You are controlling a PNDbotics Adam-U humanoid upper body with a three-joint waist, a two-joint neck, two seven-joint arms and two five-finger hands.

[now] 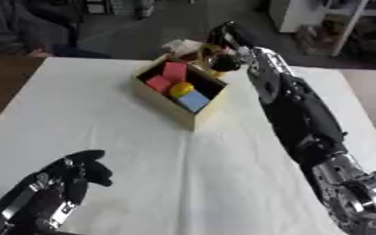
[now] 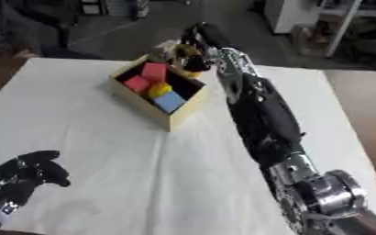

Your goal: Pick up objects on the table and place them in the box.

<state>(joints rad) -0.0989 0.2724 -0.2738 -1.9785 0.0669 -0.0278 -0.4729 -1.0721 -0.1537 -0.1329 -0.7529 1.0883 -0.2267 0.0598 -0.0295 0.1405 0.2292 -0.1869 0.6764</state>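
Two hands share the white desk (image 1: 143, 151): the left hand (image 1: 59, 183) idles nearest, fingers curled and empty. Farther off, the box (image 1: 175, 108) already holds red, yellow and blue blocks. Beyond it, the right hand (image 1: 223, 53) grips a yellowish object (image 1: 217, 72), seemingly the last.

Right robot hand (image 2: 193, 54) over box (image 2: 147, 109) far corner, fingers curled on yellowish object (image 2: 174, 49); left robot hand (image 2: 19, 176) idle lower left.

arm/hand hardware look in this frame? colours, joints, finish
Right arm: glossy black shell links, with bright silver metal joints at the elbow end. Right hand: black. Left hand: black fingers with silver hardware along the forearm. No visible cables or markings.
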